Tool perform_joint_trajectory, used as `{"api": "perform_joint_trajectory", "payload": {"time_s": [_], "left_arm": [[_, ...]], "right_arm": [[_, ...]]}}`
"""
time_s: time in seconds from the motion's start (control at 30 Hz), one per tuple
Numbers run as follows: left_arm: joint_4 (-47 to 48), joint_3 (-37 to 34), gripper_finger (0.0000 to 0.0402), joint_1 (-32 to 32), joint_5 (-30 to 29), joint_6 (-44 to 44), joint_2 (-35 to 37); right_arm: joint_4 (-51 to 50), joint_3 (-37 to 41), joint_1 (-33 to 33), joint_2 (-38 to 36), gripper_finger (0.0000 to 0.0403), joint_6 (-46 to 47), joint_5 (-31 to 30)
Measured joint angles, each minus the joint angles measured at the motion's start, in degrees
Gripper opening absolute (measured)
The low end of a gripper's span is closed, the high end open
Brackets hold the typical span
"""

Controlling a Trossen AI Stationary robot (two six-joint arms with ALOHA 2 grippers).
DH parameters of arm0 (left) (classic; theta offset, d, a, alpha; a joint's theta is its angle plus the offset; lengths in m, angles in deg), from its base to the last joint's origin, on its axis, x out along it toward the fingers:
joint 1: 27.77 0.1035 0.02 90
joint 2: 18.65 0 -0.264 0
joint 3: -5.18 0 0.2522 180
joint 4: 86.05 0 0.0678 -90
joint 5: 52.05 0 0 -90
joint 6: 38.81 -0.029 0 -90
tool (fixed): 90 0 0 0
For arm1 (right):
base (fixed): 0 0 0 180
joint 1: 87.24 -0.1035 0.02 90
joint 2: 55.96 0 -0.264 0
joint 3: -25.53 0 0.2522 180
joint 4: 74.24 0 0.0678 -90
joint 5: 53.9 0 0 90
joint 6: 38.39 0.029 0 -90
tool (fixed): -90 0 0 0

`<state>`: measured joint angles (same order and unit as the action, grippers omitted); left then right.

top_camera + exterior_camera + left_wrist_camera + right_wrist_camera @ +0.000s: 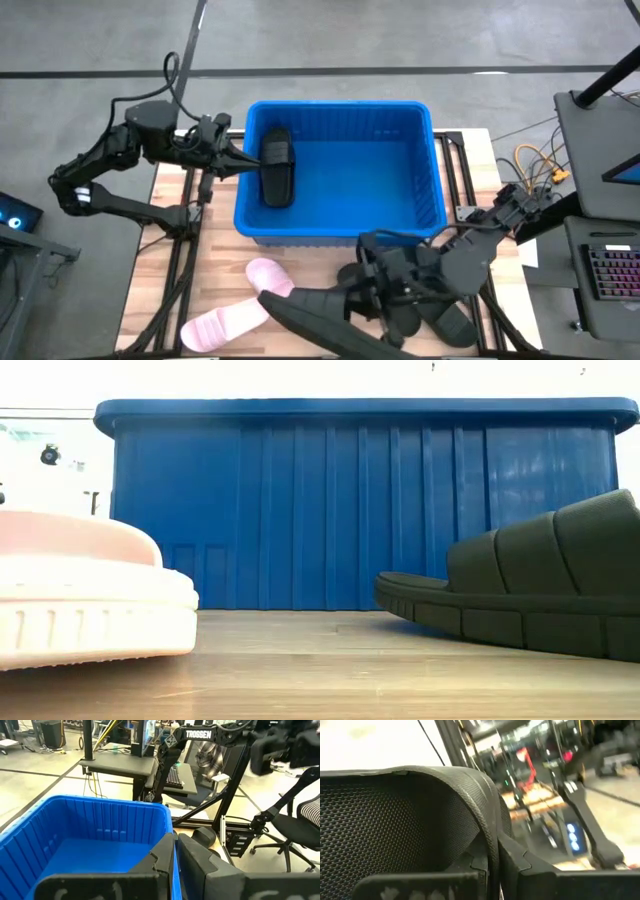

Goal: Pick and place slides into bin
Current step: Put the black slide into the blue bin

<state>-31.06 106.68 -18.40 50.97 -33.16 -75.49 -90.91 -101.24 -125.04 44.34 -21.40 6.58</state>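
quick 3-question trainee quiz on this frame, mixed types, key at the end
1. True or false: the right gripper is shut on a black slide.
2. How many pale pink slides lie on the table?
3. The left gripper sits: A) at the blue bin's left rim, by the black slide inside; B) over the pink slides; C) off the table.

Key: 1 true; 2 two; 3 A.

Pink slide (90, 595) cut by low view's left edge; black slide (520, 595) by right; room beyond bin (360, 510) partly hidden, apparently.
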Motion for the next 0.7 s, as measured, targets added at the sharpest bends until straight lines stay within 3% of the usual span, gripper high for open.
{"api": "perform_joint_trajectory", "payload": {"time_s": [0.17, 0.33, 0.7], "left_arm": [[0.13, 0.00, 0.0011, 0.00, 0.00, 0.00, -0.61], [0.13, 0.00, 0.0011, 0.00, 0.00, 0.00, -1.60], [0.07, 0.00, 0.0011, 0.00, -0.01, 0.00, -3.75]], "right_arm": [[11.08, 0.00, -0.70, -0.43, 0.0012, -6.23, 1.63], [20.40, 0.00, -0.83, -0.47, 0.0012, -9.68, 9.21], [22.87, 0.00, -1.09, -0.54, 0.0012, -11.05, 10.60]]}}
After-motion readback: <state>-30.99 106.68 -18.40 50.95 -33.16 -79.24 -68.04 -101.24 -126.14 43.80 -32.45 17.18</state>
